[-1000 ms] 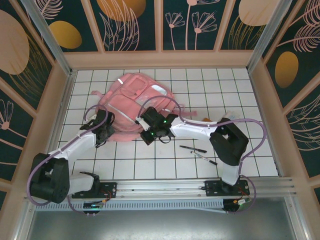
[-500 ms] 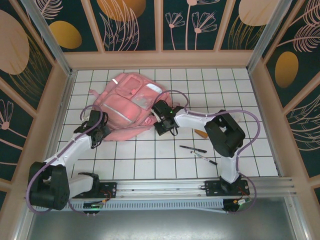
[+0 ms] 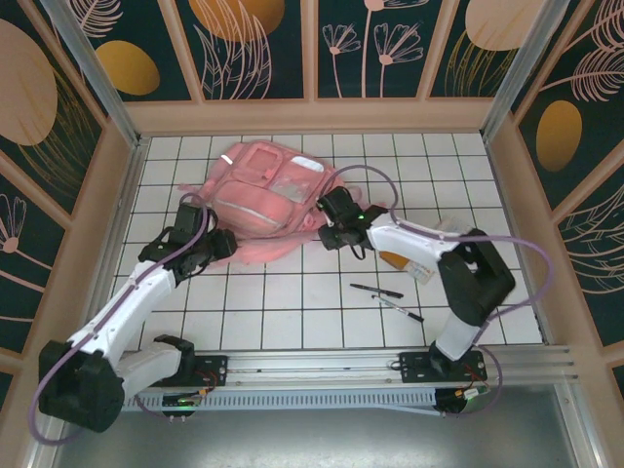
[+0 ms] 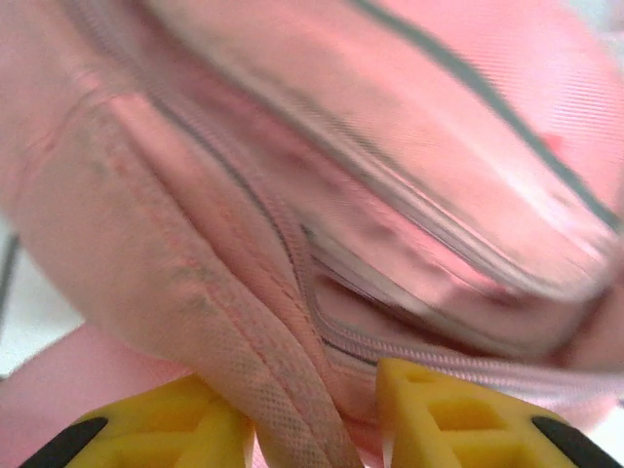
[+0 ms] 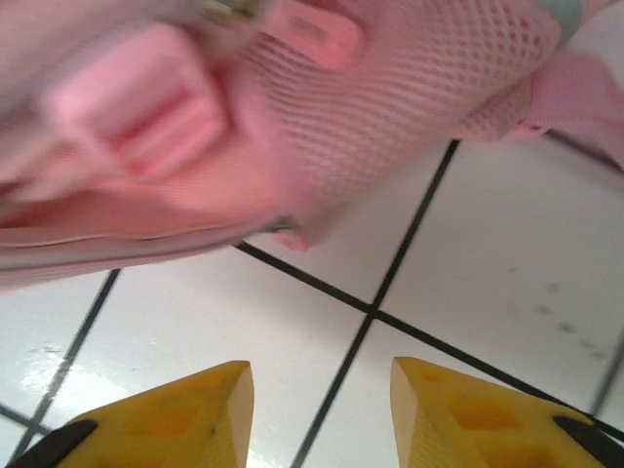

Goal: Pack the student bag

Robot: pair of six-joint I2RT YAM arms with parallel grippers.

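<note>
The student bag (image 3: 265, 187) is a big pink backpack lying flat at the back left of the tiled table. My left gripper (image 3: 222, 244) is at its near left edge. In the left wrist view the bag (image 4: 390, 146) is very close, and a pink seam fold lies loosely between the parted yellow fingers (image 4: 166, 429) of my left gripper (image 4: 317, 395). My right gripper (image 3: 330, 226) is at the bag's near right corner. In the right wrist view my right gripper (image 5: 322, 385) stands open over bare white tile, just short of the bag's mesh pocket (image 5: 390, 107).
One dark pen and one pale pen lie on the tiles right of centre. An orange-brown item (image 3: 394, 259) and a small white one (image 3: 422, 272) sit beside the right forearm. Wooden walls (image 3: 125, 195) fence the table on three sides.
Both grippers have opened after being shut. The bag has shifted toward the back wall, and the right gripper has moved right and back with it.
</note>
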